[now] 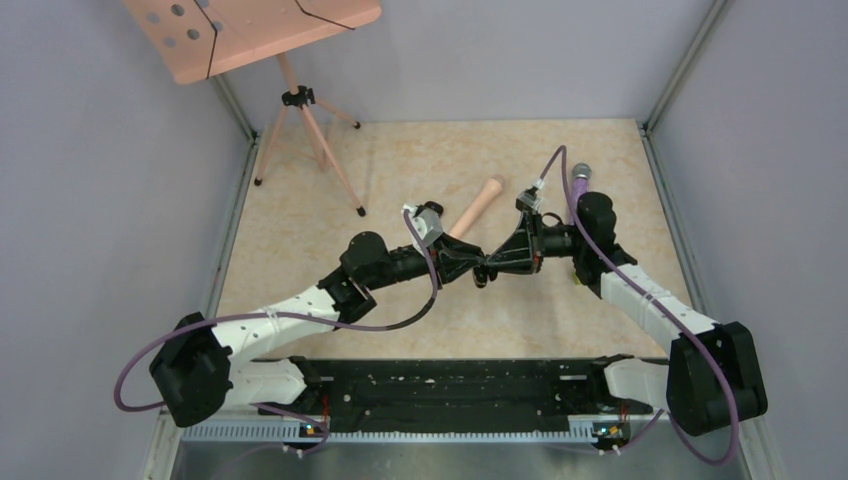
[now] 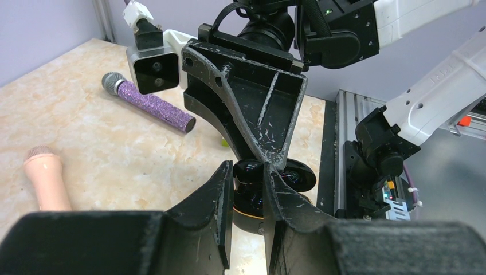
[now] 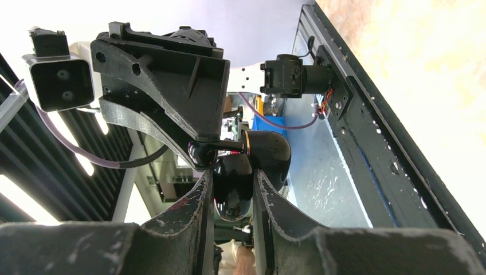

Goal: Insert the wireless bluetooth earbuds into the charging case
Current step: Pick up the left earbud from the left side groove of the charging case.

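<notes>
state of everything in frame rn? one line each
case: held in the air, pinched by the right gripper; lid seems open
left gripper: closed on what looks like an earbud
right gripper: closed on case
pink microphone: lying flat
purple microphone: lying flat
earbuds: what looks like one, in the left gripper

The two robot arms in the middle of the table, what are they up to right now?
Over the middle of the table, the right gripper is clamped on the open charging case, holding it up off the tabletop. The left gripper is shut on what looks like an earbud, its stem pointing at the case's opening. It is not seated yet. A pink microphone and a purple microphone lie aside.
</notes>
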